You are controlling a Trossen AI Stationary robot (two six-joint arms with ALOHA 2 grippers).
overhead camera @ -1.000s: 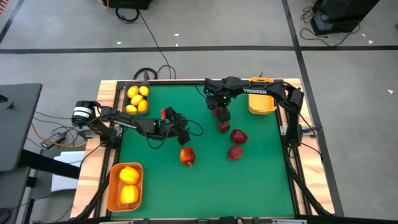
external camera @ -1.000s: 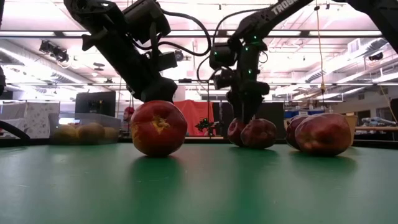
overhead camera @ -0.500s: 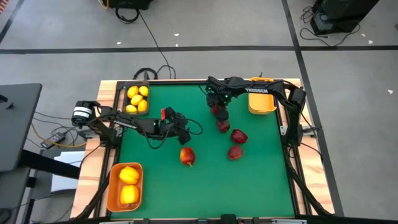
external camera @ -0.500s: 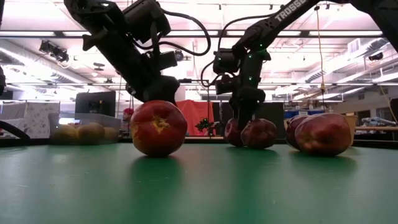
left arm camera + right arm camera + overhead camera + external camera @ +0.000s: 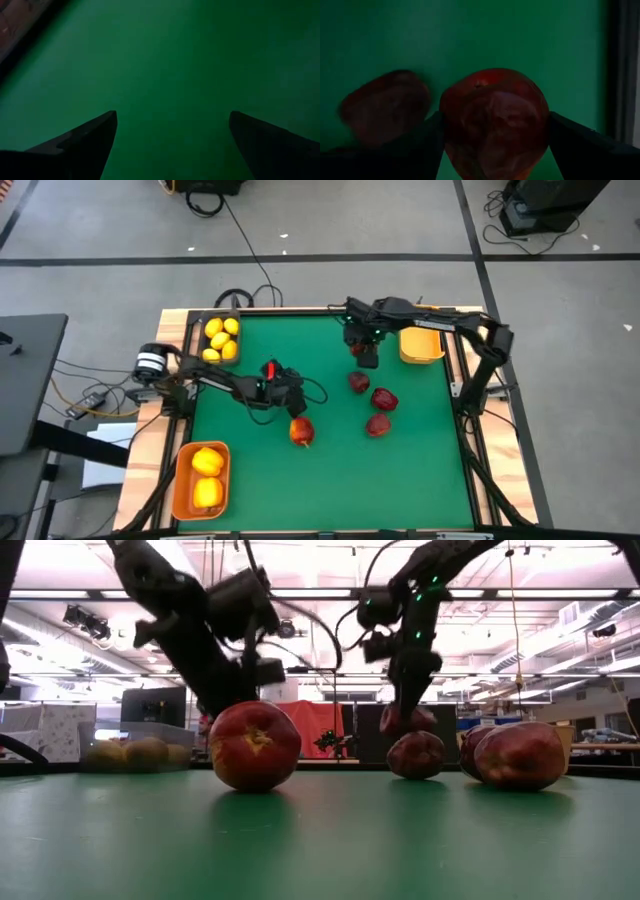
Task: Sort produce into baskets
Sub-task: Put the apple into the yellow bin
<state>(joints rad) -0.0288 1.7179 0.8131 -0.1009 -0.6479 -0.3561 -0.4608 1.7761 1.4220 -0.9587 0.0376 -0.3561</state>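
Observation:
My right gripper (image 5: pixel 362 356) is shut on a dark red apple (image 5: pixel 495 120) near the far edge, left of the yellow-orange basket (image 5: pixel 421 345). Three more red apples lie on the green mat (image 5: pixel 358 382), (image 5: pixel 384 398), (image 5: pixel 377 424). A fourth apple (image 5: pixel 301 430) lies nearer the middle. Just beyond it, my left gripper (image 5: pixel 291 402) stands open and low over bare mat (image 5: pixel 172 75). The black basket (image 5: pixel 206 340) holds small yellow lemons, and the deeper orange basket (image 5: pixel 181 480) holds bigger yellow pieces. My right gripper pinches the apple between its two fingers, one on each of its opposite sides (image 5: pixel 451 125). The fingers come steeply down from above. The apple (image 5: pixel 408 720) hangs clear of the mat, just above another apple (image 5: pixel 416 754).
The wooden table rim (image 5: pixel 170 330) frames the mat. Cables lie on the floor beyond the far edge. Bare mat lies toward the near edge and near right corner.
My right gripper has taken hold of the apple it stood over and lifted it off the mat, moving a little toward the yellow-orange basket. My left gripper has sunk toward the mat beside the apple near the middle. The other apples have not moved.

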